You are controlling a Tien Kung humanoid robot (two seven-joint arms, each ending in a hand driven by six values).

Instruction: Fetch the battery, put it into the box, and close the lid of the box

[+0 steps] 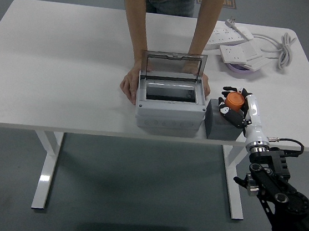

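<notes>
Head view. Right robot hand (235, 107) sits over the grey block (223, 124), fingers curled around the orange battery (234, 99), which stands at the block's top. Grey box (171, 103) just left of the block, near the tabletop (65, 66) front edge; its clear lid (174, 66) stands upright, interior open. A person at the far side has one hand (129, 86) on the box's left side and the other hand (206, 85) behind its right corner. White power strips (236, 38) and cable lie far right.
</notes>
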